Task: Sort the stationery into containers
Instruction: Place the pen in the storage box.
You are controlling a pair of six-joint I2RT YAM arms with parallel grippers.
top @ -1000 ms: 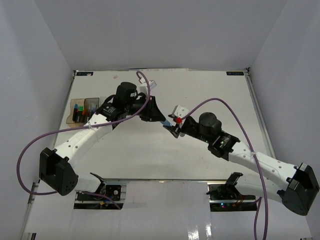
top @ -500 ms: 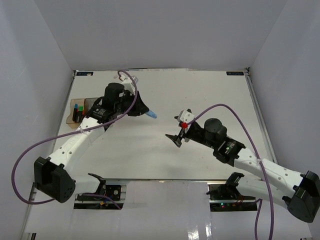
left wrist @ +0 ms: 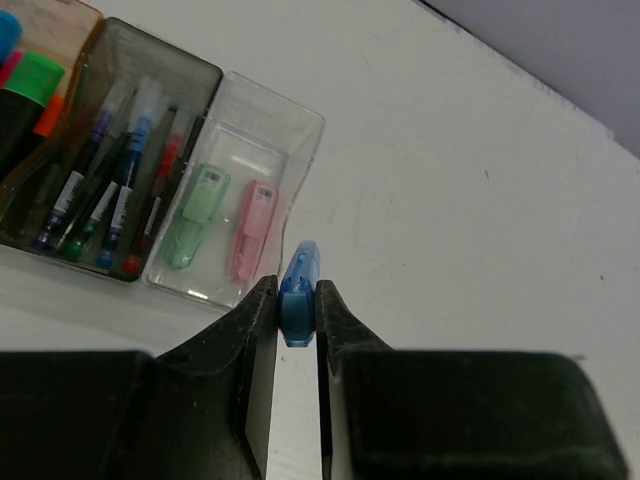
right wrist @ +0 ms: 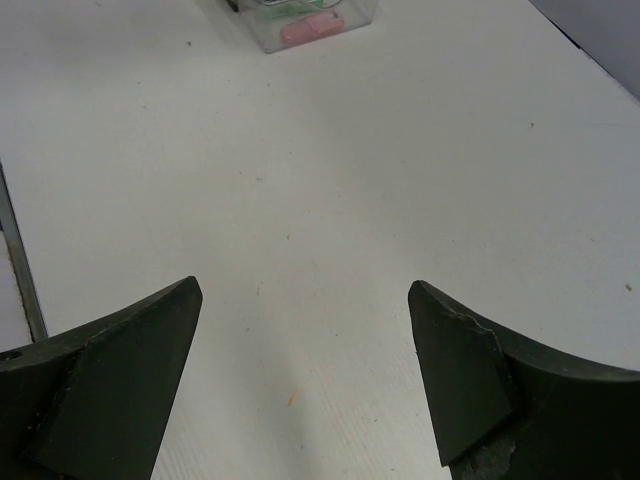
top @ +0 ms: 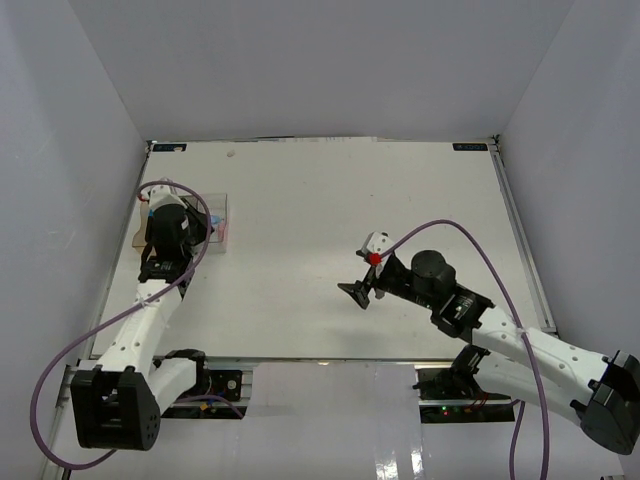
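left claw (left wrist: pixel 296 302) swung to clear box (left wrist: pixel 285 150) edge, pinching blue piece (left wrist: pixel 299 275)

A: Any legible text, numbers or markings?
B: None. The pens (left wrist: pixel 120 195) in the grey box (left wrist: pixel 150 55) carry white label bands, print too small to read. Dark stickers (top: pixel 470 147) at the bench's (top: pixel 300 200) far corners: illegible.

white table (top: pixel 320 200), pale walls (top: pixel 320 60)
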